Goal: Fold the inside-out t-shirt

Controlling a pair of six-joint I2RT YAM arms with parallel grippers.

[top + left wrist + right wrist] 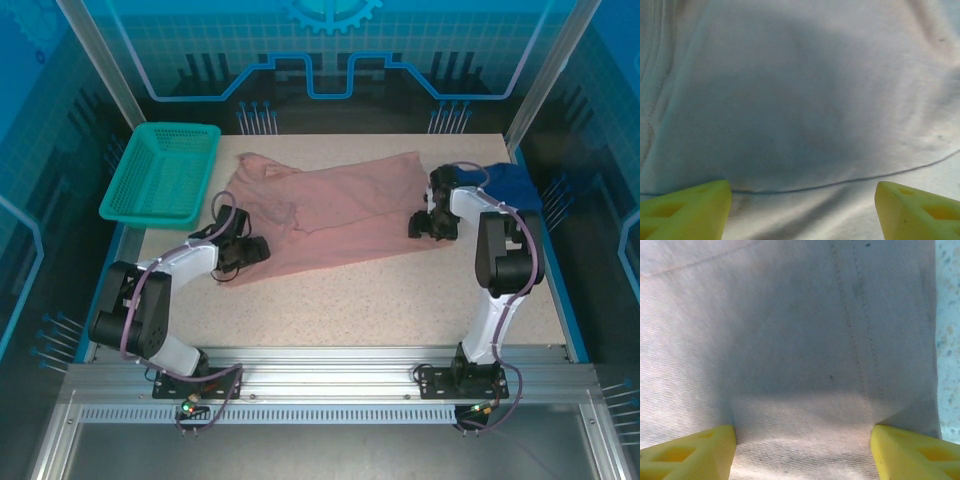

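Hanging low over the inside-out t-shirt [805, 100], the left gripper [802, 194] is holding its yellow fingers [685, 210] spread far apart, pinching nothing. A thin edge line is crossing the cloth just ahead of the tips. The right gripper [802, 434] is standing just as wide over the same pink cloth. A double row of stitching is running away from it, and a strip of speckled table [950, 340] is showing at the right.

From above, the left gripper [250, 250] is sitting at the shirt's near-left edge and the right gripper [425, 225] at its right end. The t-shirt [330, 210] is lying wrinkled and stretched out between them across the far half of the table [380, 300]. A teal basket [150, 217] is resting at the far-left corner, and a dark blue cloth [510, 180] is lying behind the right arm.
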